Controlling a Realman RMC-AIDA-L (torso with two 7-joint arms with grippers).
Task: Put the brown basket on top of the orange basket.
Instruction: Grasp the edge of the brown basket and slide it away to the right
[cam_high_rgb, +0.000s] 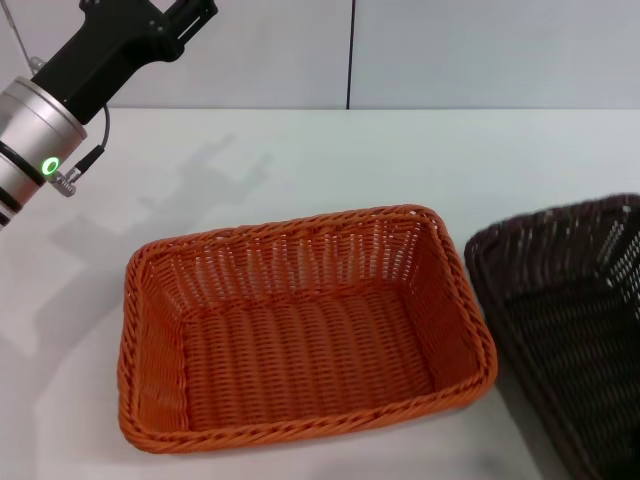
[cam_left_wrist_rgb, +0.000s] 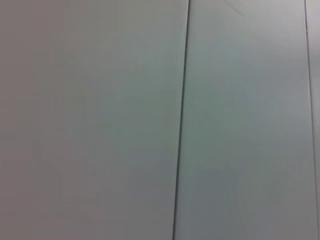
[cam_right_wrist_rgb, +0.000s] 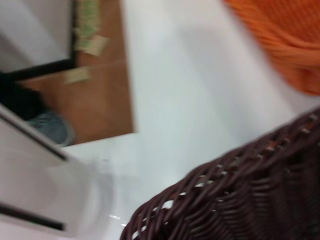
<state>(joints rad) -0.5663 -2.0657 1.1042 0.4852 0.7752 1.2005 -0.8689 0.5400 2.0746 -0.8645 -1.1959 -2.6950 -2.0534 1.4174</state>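
1. Head view: the orange basket sits upright on the white table, centre to lower left of the frame, with its open mouth facing up. I see bare weave on its inside floor.
2. The brown basket is at the right edge of the frame, cut off by the right and bottom borders. Its near rim lies just beside the orange basket's right rim. I cannot tell from this view whether the two rims touch. It looks tilted, its rim sloping down toward the lower right, and I cannot tell whether it rests on the table.
3. My left arm is raised at the upper left of the frame, above the table and well apart from both baskets. A green ring light shows on its silver wrist section. My left gripper is at the top edge, partly cropped; I cannot tell whether its fingers are apart or together.
4. Left wrist view: only a pale wall with a dark vertical seam.
5. Right wrist view: the brown basket's braided rim fills the lower right and is very close to the camera. The orange basket is at the upper right, with white table between them. A brown floor is at the upper left.
6. My right gripper is not in sight in any view, so I cannot say how its fingers stand.
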